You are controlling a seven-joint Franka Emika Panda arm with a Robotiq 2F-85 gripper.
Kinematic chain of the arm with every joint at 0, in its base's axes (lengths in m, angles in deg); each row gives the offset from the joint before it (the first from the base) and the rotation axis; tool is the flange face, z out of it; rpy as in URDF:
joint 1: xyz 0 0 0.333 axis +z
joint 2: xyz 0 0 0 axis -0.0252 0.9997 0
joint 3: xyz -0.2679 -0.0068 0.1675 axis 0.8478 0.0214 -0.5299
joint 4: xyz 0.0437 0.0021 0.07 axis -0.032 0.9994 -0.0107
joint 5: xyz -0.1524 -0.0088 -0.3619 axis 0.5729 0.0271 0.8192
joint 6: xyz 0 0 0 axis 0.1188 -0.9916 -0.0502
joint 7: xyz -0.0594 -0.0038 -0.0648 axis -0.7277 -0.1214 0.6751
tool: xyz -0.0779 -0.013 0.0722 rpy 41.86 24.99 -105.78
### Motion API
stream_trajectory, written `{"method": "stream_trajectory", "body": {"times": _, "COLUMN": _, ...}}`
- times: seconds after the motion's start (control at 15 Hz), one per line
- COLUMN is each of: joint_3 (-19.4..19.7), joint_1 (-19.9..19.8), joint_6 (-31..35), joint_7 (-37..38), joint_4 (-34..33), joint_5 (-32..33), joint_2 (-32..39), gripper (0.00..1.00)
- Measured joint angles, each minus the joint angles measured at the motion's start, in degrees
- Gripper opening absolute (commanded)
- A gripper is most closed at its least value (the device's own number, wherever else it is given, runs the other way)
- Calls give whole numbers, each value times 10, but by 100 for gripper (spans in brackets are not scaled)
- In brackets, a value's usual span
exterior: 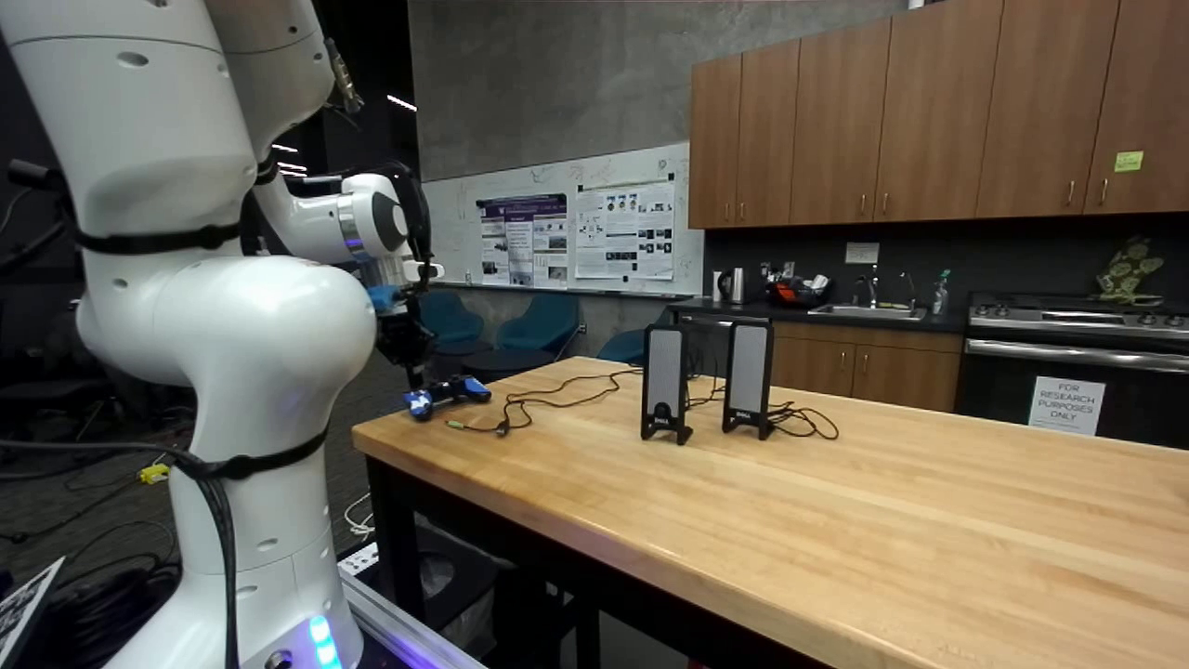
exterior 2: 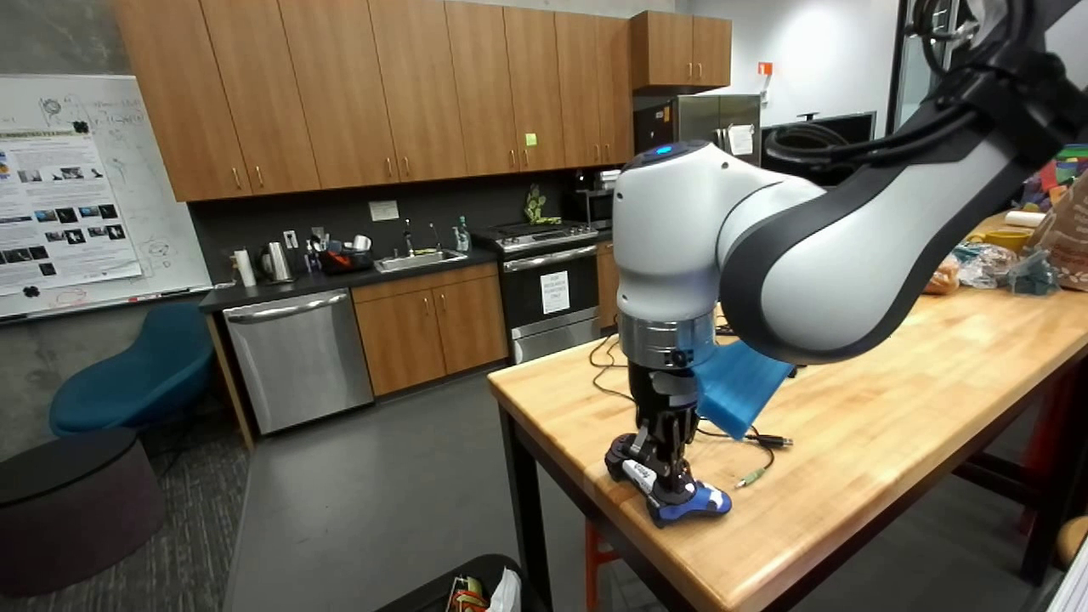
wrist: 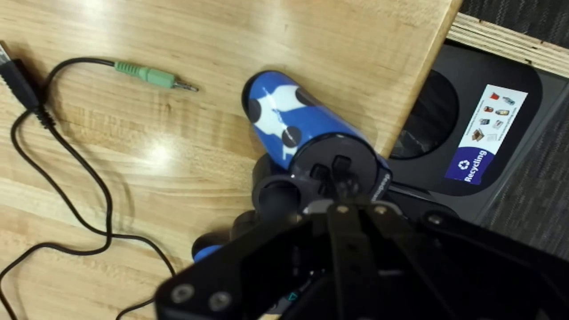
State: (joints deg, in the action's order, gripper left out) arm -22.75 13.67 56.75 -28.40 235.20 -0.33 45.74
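Low and right of centre in an exterior view, the gripper is pointing down over a blue-and-white game controller, which is lying on the wooden table near its edge. The jaws are standing narrow, closed together. At the middle of the wrist view, their tips are overlapping the controller's directional pad; whether they are touching it, I cannot tell. At upper left there, a green plug is lying near black cables; at right, a recycling bin is sitting beyond the table edge. 2 speakers are standing upright around the centre of an exterior view.
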Motion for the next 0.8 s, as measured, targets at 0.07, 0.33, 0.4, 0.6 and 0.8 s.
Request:
{"method": "stream_trajectory", "body": {"times": 0.07, "joint_3": 2, "joint_1": -1, "joint_6": 0, "joint_7": 0, "joint_4": 0, "joint_5": 0, "joint_2": -1, "gripper": 0}}
{"method": "stream_trajectory", "body": {"times": 0.33, "joint_3": 10, "joint_1": -2, "joint_6": 0, "joint_7": 0, "joint_4": 0, "joint_5": -1, "joint_2": -7, "gripper": 0}}
{"method": "stream_trajectory", "body": {"times": 0.4, "joint_3": 10, "joint_1": -2, "joint_6": 0, "joint_7": 0, "joint_4": -1, "joint_5": -1, "joint_2": -8, "gripper": 0}}
{"method": "stream_trajectory", "body": {"times": 0.6, "joint_3": 9, "joint_1": -2, "joint_6": 1, "joint_7": 0, "joint_4": -7, "joint_5": 0, "joint_2": -8, "gripper": 0}}
{"method": "stream_trajectory", "body": {"times": 0.8, "joint_3": 8, "joint_1": -2, "joint_6": 1, "joint_7": 0, "joint_4": -16, "joint_5": 12, "joint_2": -6, "gripper": 0}}
